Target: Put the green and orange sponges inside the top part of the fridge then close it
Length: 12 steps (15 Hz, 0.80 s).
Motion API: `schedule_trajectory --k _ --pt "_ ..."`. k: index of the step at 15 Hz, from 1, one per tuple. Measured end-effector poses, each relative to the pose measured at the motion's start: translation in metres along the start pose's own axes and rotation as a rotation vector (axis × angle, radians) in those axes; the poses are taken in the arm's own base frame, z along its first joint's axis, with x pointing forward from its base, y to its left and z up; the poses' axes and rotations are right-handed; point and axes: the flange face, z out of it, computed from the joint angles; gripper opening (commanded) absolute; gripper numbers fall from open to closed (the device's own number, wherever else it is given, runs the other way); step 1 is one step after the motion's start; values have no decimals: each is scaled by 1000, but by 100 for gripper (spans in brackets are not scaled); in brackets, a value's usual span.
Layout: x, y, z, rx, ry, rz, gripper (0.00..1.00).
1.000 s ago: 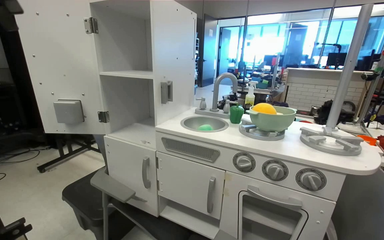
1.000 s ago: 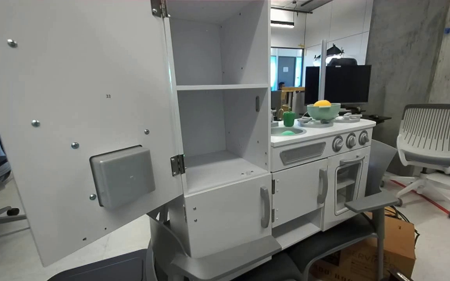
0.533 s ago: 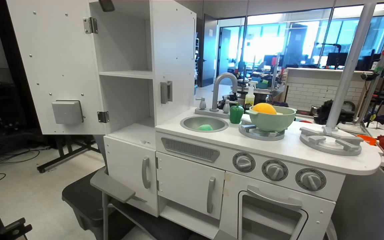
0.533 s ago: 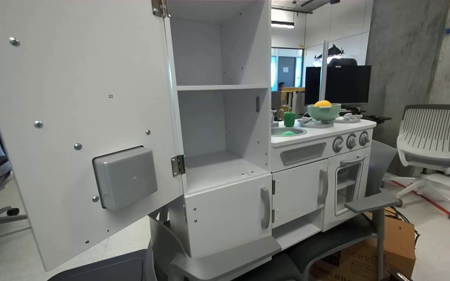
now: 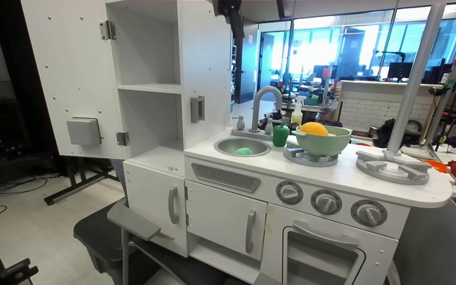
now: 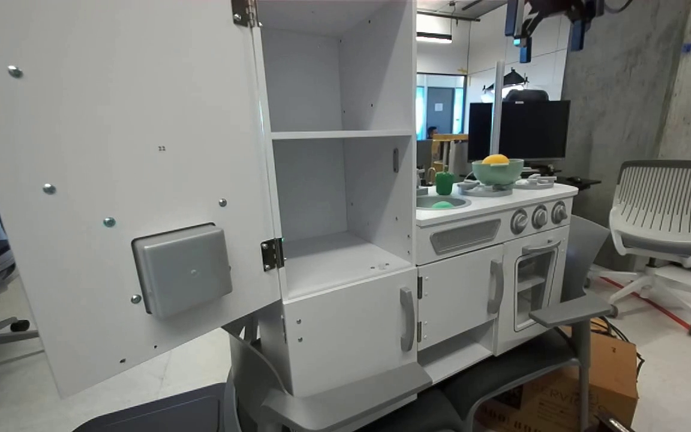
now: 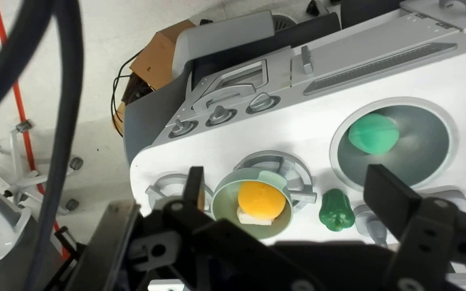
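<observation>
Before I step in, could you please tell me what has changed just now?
The gripper has moved from the fridge area to above the counter, its jaws open and empty. The fridge door has swung slightly wider. Nothing was visibly grasped or released. The orange sponge stays in the bowl, the green sponge in the sink.

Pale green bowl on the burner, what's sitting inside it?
In the wrist view, the bowl holds the orange sponge and a pale piece partly covered by it. Whatever else lies beneath the sponge is hidden, and too little of the pale piece shows to say what it is.
</observation>
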Motion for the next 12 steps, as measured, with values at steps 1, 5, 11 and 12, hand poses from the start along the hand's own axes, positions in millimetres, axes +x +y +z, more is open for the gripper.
schedule_trajectory --k 1,5,11,12 --pt "13 -3 16 14 -12 -6 100" --pt "51 -43 86 99 -65 -36 100" --pt "76 -129 168 192 -102 -81 100" --pt "79 -140 177 205 -101 -83 100"
